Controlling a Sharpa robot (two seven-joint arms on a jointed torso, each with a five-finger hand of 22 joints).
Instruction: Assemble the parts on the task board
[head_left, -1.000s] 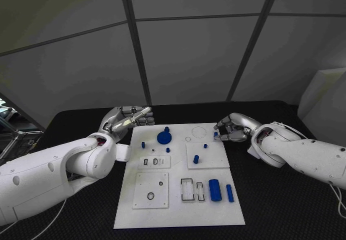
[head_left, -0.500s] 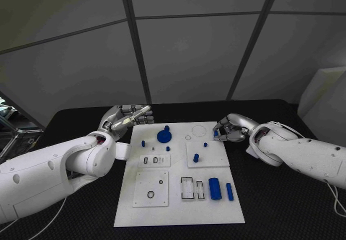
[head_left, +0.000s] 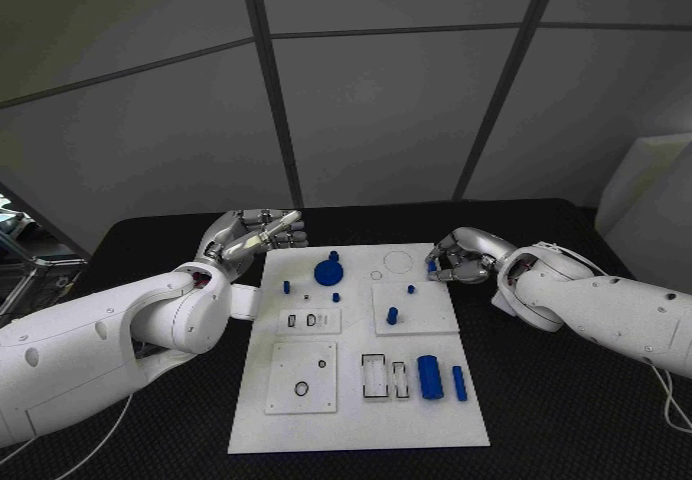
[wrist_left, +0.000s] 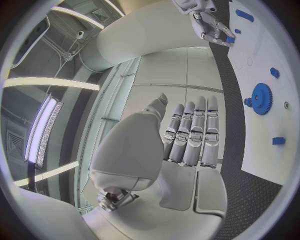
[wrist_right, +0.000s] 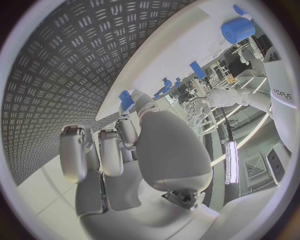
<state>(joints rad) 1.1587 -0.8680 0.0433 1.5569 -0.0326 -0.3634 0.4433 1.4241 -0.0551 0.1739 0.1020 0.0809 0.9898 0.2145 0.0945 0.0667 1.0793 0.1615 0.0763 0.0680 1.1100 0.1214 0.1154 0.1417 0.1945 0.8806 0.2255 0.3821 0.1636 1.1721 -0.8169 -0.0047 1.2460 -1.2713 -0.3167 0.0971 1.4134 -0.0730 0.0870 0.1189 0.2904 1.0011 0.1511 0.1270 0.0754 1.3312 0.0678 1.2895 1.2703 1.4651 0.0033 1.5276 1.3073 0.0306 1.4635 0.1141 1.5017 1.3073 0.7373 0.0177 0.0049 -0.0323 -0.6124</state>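
Task board, a white plate, lies mid-bench before me, carrying blue parts: a gear, small pegs and two cylinders near its right edge. My right robot hand pinches a small blue part at the board's far right corner. My left robot hand, fingers together and extended, holds nothing beside the far left corner.

A robotics lab or test cell is indicated. A black table with a ribbed mat surface is enclosed at its far side by plain grey wall panels joined by dark seams. Long ceiling strip lights are seen overhead, and a white task board is laid out centrally.
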